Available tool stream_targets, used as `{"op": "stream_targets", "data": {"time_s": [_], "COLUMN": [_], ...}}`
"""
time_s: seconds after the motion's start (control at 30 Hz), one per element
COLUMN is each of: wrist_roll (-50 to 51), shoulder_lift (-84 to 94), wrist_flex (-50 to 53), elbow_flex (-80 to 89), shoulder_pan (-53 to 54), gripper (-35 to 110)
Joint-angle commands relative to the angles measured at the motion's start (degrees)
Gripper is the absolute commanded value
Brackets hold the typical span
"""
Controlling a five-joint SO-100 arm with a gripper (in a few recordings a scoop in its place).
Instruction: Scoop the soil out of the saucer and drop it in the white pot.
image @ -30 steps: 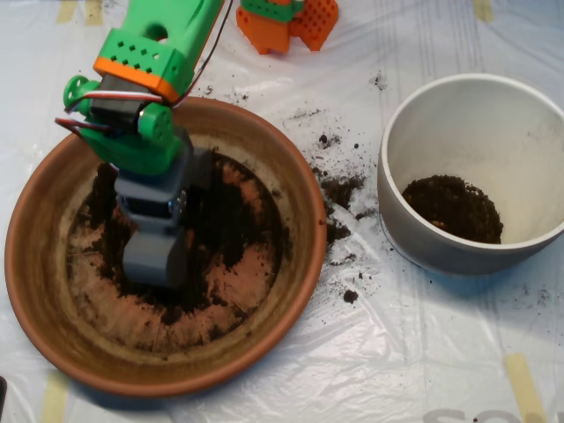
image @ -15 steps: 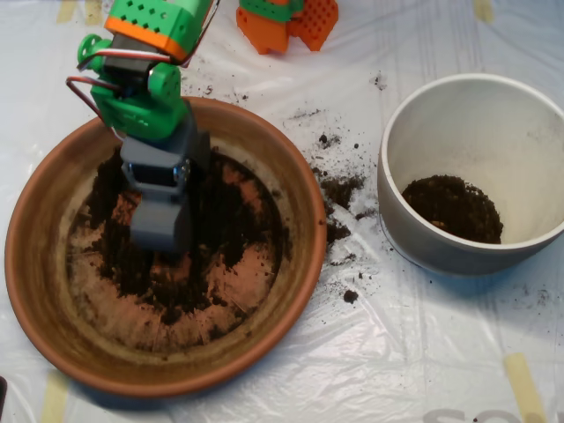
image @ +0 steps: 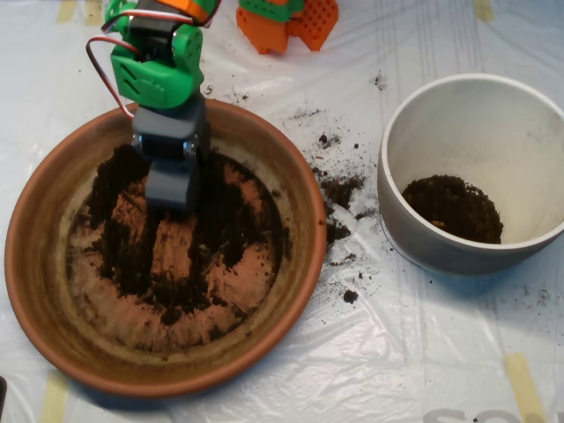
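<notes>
The terracotta saucer (image: 304, 207) fills the left half of the overhead view. Dark soil (image: 233, 220) lies in it in clumps, with a bare orange streak down the middle. My grey scoop (image: 169, 187) hangs from the green arm over the back part of the saucer, its tip down at the soil there. The white pot (image: 394, 145) stands to the right, apart from the saucer, and holds a mound of soil (image: 454, 207) on its floor.
Spilled soil crumbs (image: 339, 189) dot the plastic sheet between saucer and pot. An orange printed part (image: 286, 22) sits at the back edge. Yellow tape strips (image: 526, 381) hold the sheet down at the front right.
The scoop has drawn back from the saucer's middle toward its back rim, dragging through the soil and leaving a bare streak. The pot's soil is unchanged.
</notes>
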Motion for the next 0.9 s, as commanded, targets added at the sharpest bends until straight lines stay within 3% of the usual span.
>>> {"op": "stream_targets", "data": {"time_s": [0.0,0.5,0.87], "wrist_roll": [-0.70,2.46,8.70], "shoulder_lift": [6.77,16.00,16.70], "wrist_flex": [-1.85,4.48,15.64], "elbow_flex": [2.02,-3.96,-21.27], "shoulder_pan": [0.88,-6.59,-15.91], "gripper": [0,0,0]}}
